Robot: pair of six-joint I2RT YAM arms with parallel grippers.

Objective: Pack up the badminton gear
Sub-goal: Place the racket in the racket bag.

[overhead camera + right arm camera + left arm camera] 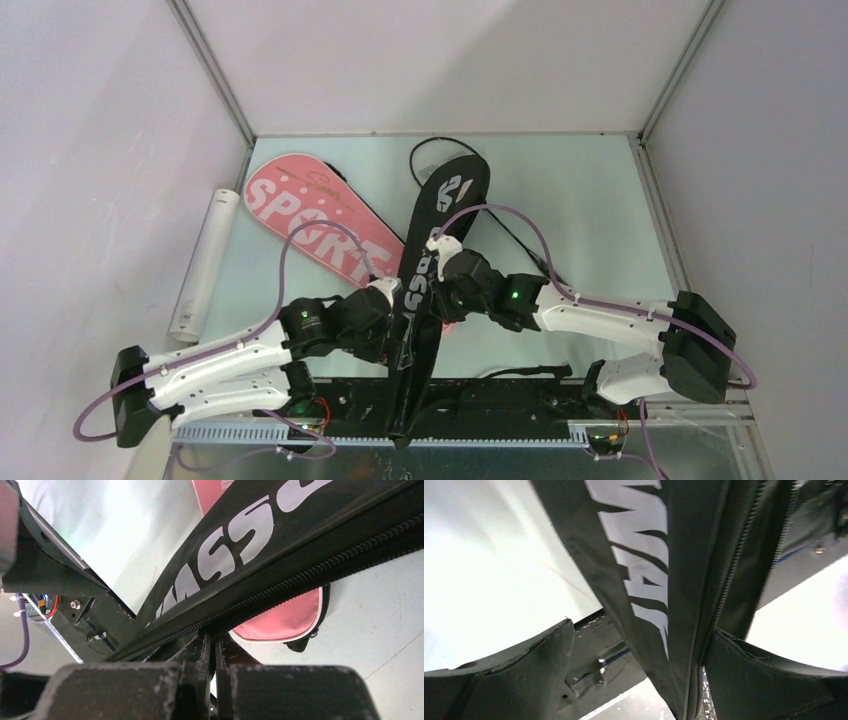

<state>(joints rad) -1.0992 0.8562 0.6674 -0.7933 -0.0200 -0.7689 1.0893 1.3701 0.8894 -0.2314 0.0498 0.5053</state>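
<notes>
The black bag (445, 215) lies slantwise across the middle of the table (590, 200). Its narrow end runs past the near edge and its left edge overlaps the pink bag (310, 215). The right claw (210, 642) is pinched tight on its zipper seam. The left claw (642, 627) gapes wide astride it, gripping nothing. A white tube (205, 265) lines the table's left edge, and bare surface shows to the right.

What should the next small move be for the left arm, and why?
Probably close the left pincer on the black bag. Its fingers stand wide open with the bag's body between them, while the right pincer is shut at the zipper edge. A second hold would likely steady the bag for zipping.
</notes>
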